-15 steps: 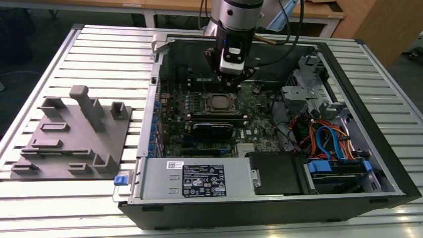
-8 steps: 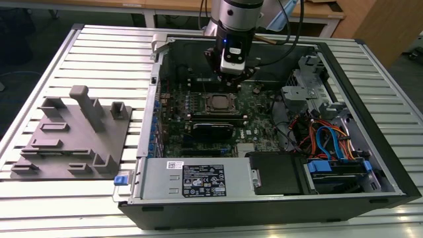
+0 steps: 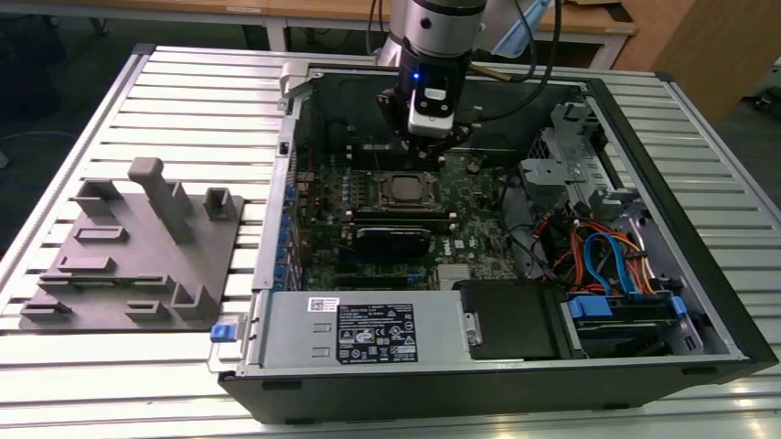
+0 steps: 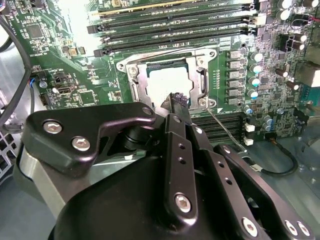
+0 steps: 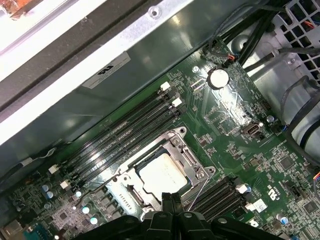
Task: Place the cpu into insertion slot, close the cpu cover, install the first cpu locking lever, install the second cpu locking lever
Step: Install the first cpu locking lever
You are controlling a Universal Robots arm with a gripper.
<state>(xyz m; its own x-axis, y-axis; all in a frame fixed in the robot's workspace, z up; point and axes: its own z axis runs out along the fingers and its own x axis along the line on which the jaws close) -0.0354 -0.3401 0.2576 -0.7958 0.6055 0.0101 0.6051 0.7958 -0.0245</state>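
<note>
Claw (image 4: 177,99) tips pressed together, holding nothing, parked at the cover's (image 4: 132,75) edge. Cpu (image 4: 167,84) sits under the cover, frame down flat on the board (image 4: 60,60). Lever (image 4: 222,126) rod runs off the cover's corner just beside the tips, long axis angled away from them; looks unlatched.

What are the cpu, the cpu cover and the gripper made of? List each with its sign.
cpu: metal top, it seems; dull pale grey, matte, no sharp glints.
cpu cover: likely stamped steel; bright silver, glinting edges.
gripper: probably black-coated metal or hard plastic; satin sheen, silver screws.
</note>
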